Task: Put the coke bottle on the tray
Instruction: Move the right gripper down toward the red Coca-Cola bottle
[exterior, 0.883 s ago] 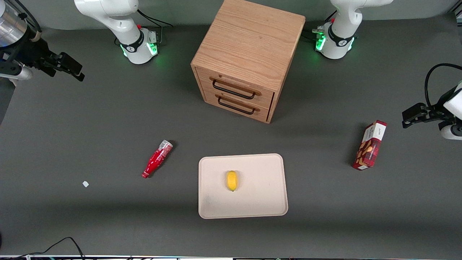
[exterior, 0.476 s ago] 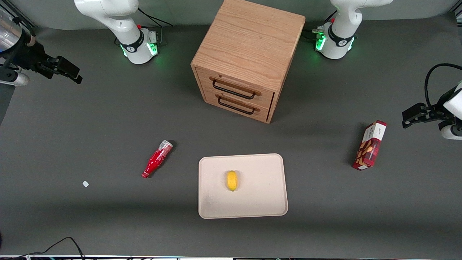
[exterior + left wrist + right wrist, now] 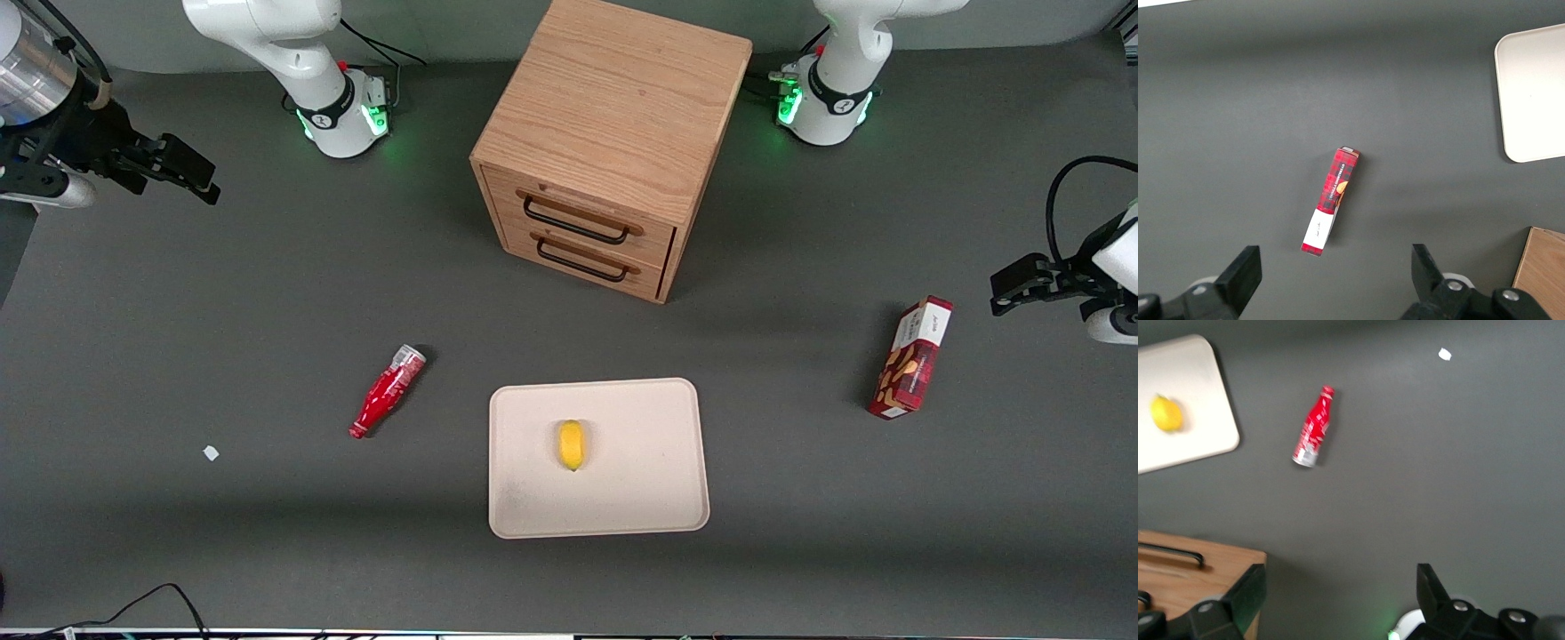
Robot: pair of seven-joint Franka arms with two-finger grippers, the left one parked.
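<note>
Well apart from hand (image 3: pixel 182 169): coke bottle (image 3: pixel 386 393)

**Bottle lies on the counter beside the tray; tool high at upper left**

A dark grey counter (image 3: pixel 178 311) fills the frame. A small red coke bottle (image 3: pixel 387 392) lies on its side at centre left, apart from the beige tray (image 3: pixel 640 498) at lower centre. A yellow lemon (image 3: pixel 571 444) sits on the tray. A wooden two-drawer cabinet (image 3: pixel 613 133) stands at upper centre. A red snack box (image 3: pixel 911 357) rests at the right. A tiny white scrap (image 3: pixel 211 453) lies at lower left. The black tool (image 3: pixel 182 169) hangs at the upper left edge, well apart from the bottle.
</note>
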